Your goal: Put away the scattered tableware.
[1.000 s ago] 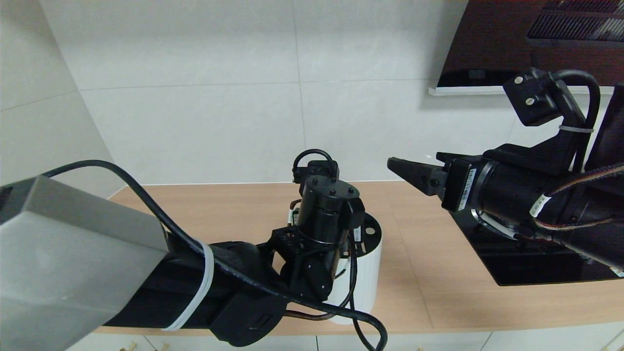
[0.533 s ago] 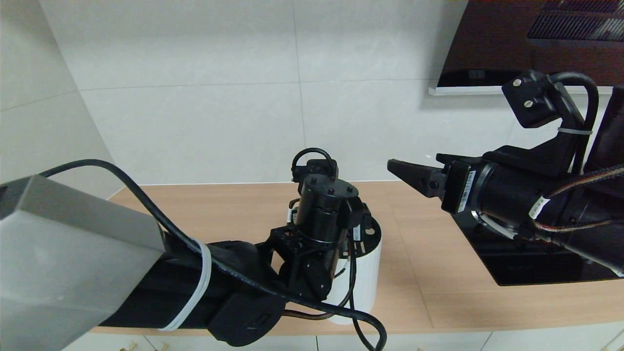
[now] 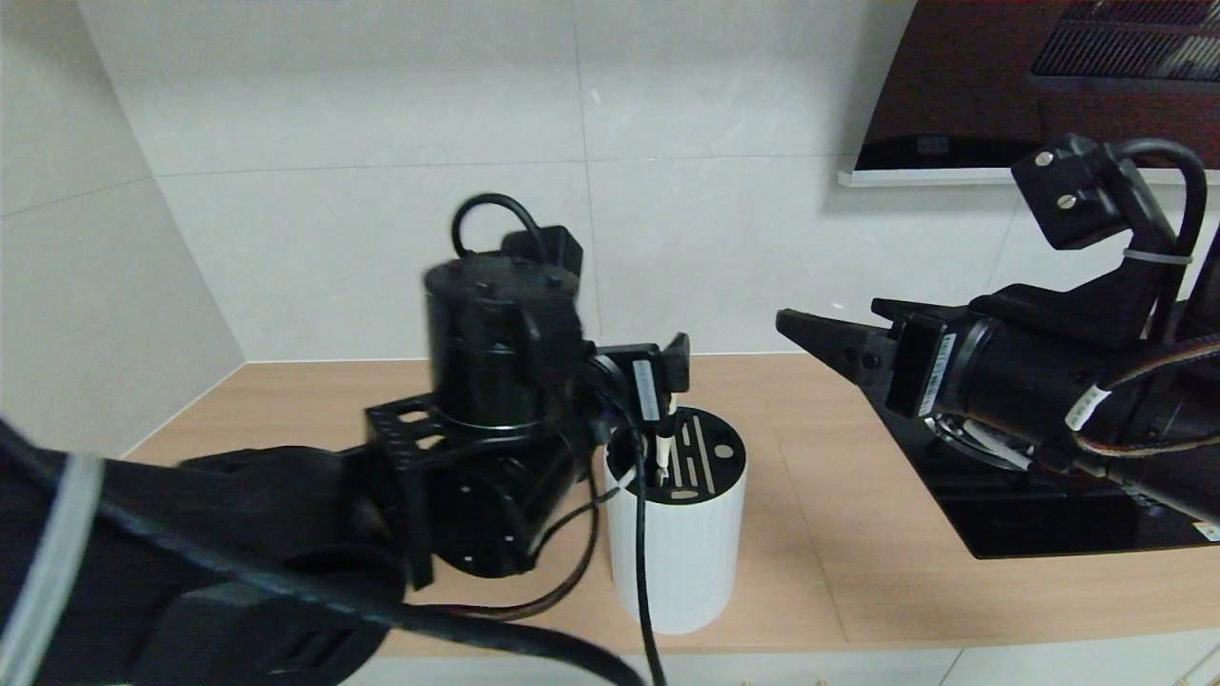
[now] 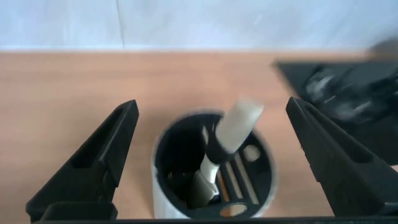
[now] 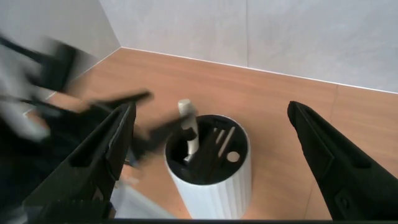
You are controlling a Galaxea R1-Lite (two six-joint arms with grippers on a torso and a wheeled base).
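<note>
Logged a lift of the left gripper point(image 4: 208, 124) up and leftward off the white holder point(image 3: 679, 557) over the last 0.5 s, baring its black slotted top; also a slight rightward drift of the right gripper point(image 5: 210, 111).
Left to right: found the left gripper's jaws wide apart and gripping nothing, hovering just above and to the left of the holder. Found the holder upright on the wooden counter point(image 3: 820, 572) near its front edge. Noted a white-handled utensil point(image 3: 660, 448) standing tilted in the holder, handle end up, touched by no finger. Found the right gripper's jaws also wide apart and empty, raised well off to the holder's right. Noted a black cooktop point(image 3: 1029, 519) set into the counter below that arm.
</note>
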